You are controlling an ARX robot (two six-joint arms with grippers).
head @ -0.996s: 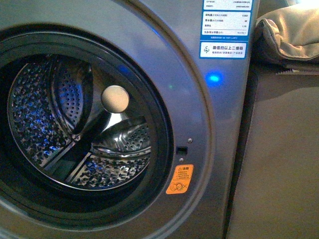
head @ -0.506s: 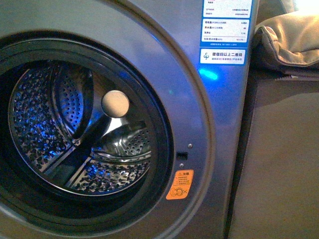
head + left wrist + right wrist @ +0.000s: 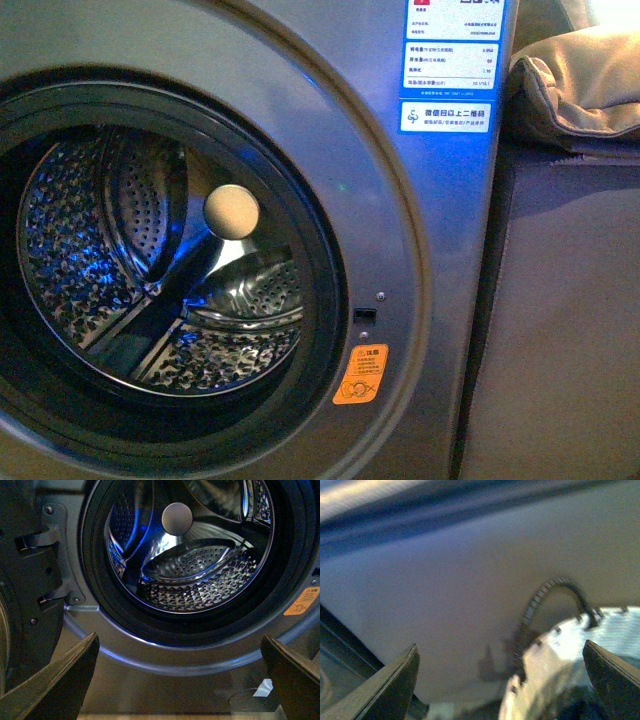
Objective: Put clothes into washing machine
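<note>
The washing machine (image 3: 420,260) is a grey front-loader that fills the front view. Its black-rimmed porthole (image 3: 325,300) stands open onto the perforated steel drum (image 3: 90,250). An orange sticker (image 3: 361,373) and a blue-white label (image 3: 452,60) sit on its front. No clothes show in the drum. My left gripper (image 3: 180,637) is open and empty, facing the lower rim of the porthole; the drum (image 3: 200,575) lies beyond it. My right gripper (image 3: 500,645) is open over a blurred grey surface. A dark blue patch (image 3: 580,707) lies in a white notched rim (image 3: 545,665); I cannot tell what it is.
A beige padded bundle (image 3: 580,75) lies on top of a plain grey-brown flat panel (image 3: 570,330) to the right of the machine. In the left wrist view the dark door hinge block (image 3: 30,580) stands beside the porthole. The right wrist view is blurred.
The machine has slid slightly down in the front view. The bright blue light spot below the label has faded to a blue sheen on the panel.
</note>
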